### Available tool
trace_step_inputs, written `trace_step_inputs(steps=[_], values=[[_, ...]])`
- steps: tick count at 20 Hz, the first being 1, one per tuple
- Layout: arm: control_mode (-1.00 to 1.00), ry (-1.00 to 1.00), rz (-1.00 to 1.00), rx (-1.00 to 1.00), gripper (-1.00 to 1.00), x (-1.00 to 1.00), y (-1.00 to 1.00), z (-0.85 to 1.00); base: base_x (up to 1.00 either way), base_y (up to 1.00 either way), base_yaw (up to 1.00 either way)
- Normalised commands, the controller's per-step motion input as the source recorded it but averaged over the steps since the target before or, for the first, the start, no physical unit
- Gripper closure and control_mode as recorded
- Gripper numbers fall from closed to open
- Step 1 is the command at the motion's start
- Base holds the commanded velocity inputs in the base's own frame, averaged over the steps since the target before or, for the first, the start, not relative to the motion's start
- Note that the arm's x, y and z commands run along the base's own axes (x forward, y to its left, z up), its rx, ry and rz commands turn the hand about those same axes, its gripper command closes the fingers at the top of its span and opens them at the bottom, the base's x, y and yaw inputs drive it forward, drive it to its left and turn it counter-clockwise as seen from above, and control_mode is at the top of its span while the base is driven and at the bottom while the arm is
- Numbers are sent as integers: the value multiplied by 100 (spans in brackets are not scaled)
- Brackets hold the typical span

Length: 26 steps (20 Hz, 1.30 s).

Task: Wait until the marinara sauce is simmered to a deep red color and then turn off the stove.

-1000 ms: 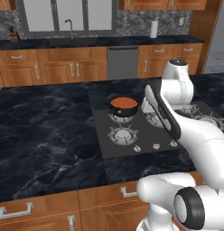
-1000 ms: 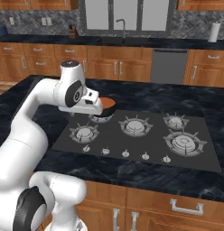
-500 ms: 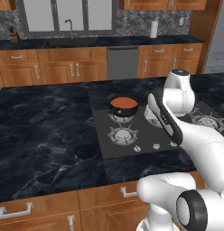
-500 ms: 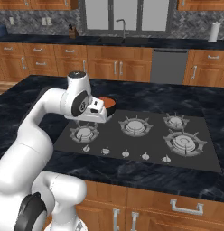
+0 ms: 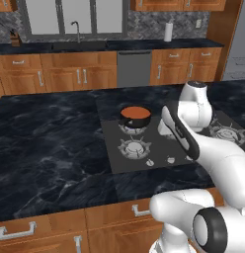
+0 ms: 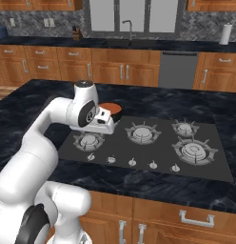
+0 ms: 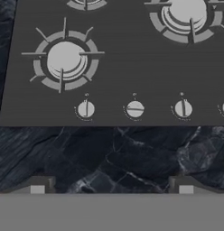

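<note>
Fingertips of the two-finger claw (image 7: 111, 186) poke up far apart at the bottom of the hand view, spread wide and holding nothing, over black marbled countertop (image 7: 109, 155) just short of the flat dark grey cooktop (image 7: 123, 81). Left to right along its near edge sit small silver knobs: the first (image 7: 86, 109) and third (image 7: 183, 108) with their slots upright, the second (image 7: 134, 108) crosswise, so that one looks turned on. In the left base view, centre frame, the orange-red marinara sauce (image 5: 135, 112) fills a small dark round pot (image 5: 136, 120) on a rear burner. It still reads orange to me, so holding off seems wise, then closing squarely on the crosswise knob. A fourth knob is cut off at the right edge.
</note>
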Motion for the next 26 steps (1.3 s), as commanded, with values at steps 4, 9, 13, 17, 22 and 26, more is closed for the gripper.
trace_step_inputs(steps=[4,9,13,17,22,26], values=[[-100,0,0,0,-100,2,-4,-20,0,0,0],[-100,0,0,1,-100,13,-13,-27,0,0,0],[-100,0,0,3,-100,20,-20,-40,0,0,0],[-100,0,0,3,-100,18,-17,-37,0,0,0],[-100,2,0,2,-100,25,-8,-30,0,0,0],[-100,4,0,0,-100,23,-9,-34,0,0,0]])
